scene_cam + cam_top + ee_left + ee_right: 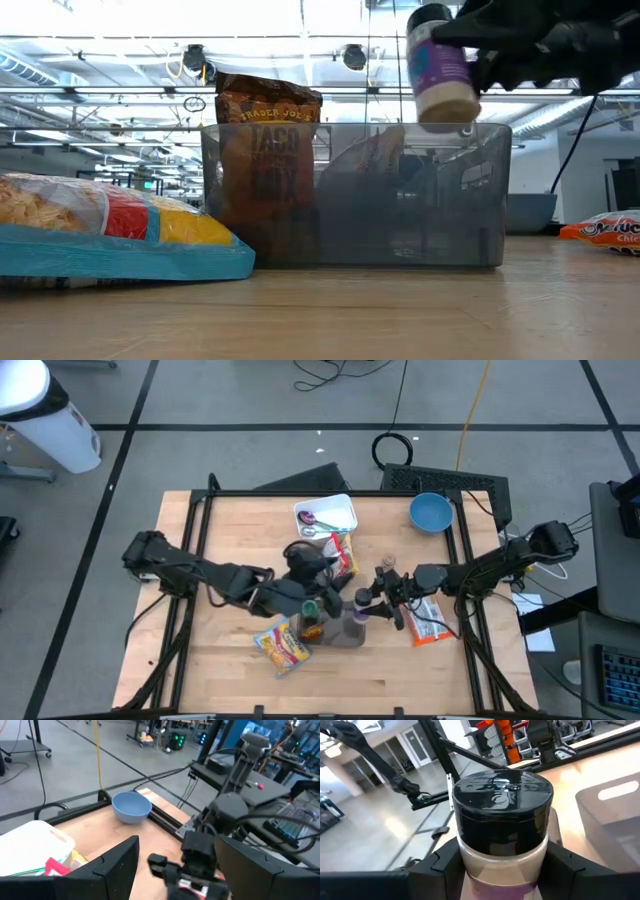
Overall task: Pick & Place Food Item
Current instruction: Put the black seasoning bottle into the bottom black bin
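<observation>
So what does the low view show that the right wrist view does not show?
Only the low view shows the brown taco seasoning bag standing in the grey translucent plastic bin, and the blue chip bag lying beside it. Only the right wrist view shows the jar's black lid top. Both show the purple-labelled spice jar held in the right claw.
</observation>
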